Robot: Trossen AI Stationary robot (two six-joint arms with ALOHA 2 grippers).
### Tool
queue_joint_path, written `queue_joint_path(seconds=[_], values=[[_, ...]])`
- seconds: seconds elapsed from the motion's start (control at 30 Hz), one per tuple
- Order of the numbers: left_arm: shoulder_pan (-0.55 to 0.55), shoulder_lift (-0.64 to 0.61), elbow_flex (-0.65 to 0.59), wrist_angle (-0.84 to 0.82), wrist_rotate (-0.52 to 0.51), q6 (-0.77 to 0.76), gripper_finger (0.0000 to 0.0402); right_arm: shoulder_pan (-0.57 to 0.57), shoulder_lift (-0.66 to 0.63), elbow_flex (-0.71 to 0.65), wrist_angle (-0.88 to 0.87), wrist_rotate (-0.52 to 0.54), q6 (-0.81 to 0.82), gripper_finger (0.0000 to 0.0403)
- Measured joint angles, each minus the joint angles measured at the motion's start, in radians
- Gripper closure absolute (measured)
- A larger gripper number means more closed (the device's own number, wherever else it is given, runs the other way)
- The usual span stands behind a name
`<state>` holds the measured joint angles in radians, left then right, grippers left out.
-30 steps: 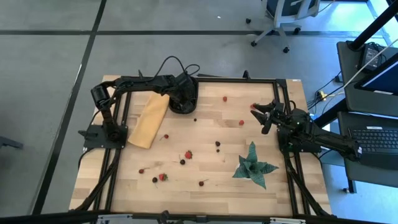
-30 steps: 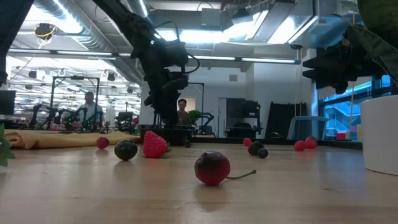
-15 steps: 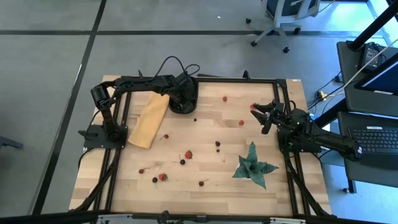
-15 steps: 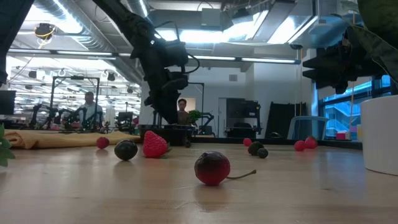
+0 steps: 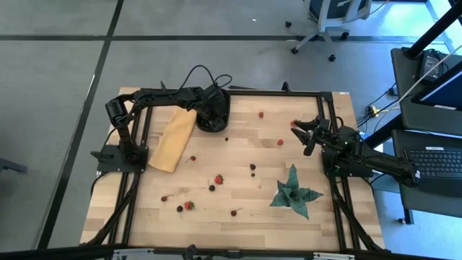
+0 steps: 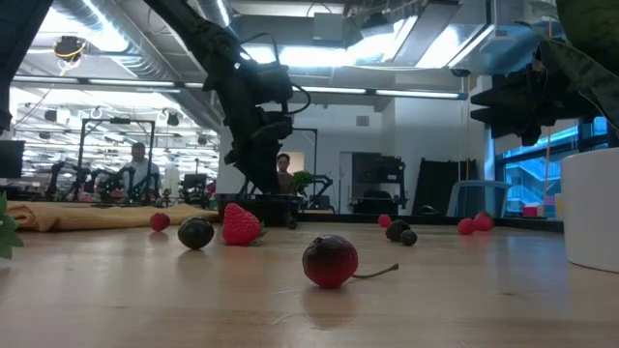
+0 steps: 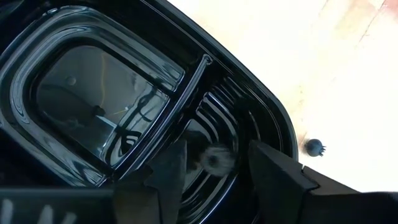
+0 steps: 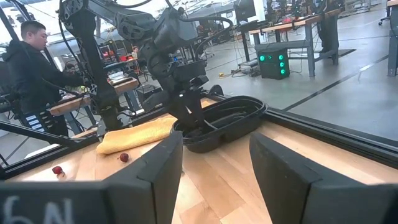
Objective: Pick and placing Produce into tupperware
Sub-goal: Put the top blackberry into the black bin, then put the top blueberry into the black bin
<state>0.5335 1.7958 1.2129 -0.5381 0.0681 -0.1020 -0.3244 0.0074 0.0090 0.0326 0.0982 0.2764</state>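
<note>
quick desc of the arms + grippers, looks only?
Both arms are black, slim jointed links. A black cable loops above the left arm near its wrist. The left gripper and right gripper each have two flat, dark wedge-shaped fingers. Pale lettering shows on the right gripper.

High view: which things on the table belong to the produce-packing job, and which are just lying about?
Job:
- black tub, under the left gripper
- strawberries
- dark berries

Lying about:
- tan cloth
- green spiky plant
</note>
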Motion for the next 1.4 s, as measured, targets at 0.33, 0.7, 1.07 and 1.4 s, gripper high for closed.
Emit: queue_joint_path(seconds=[0.33,0.7,1.07,1.4], values=[[-0.037,-0.079,0.001,0.027,0.096,0.058,0.0229,0.0,0.0,0.0,0.0,0.001,0.0,0.0215],[-0.187,-0.086,0.001,0.092,0.145,0.106,0.023,0.0,0.001,0.0,0.0,0.006,-0.023,0.0215],[-0.277,-0.087,0.001,0.123,0.131,0.029,0.023,0.0,0.001,0.0,0.001,0.008,-0.022,0.0215],[-0.452,-0.087,0.001,0.201,-0.251,-0.073,0.023,0.0,0.001,0.0,0.001,0.008,-0.026,0.0215]])
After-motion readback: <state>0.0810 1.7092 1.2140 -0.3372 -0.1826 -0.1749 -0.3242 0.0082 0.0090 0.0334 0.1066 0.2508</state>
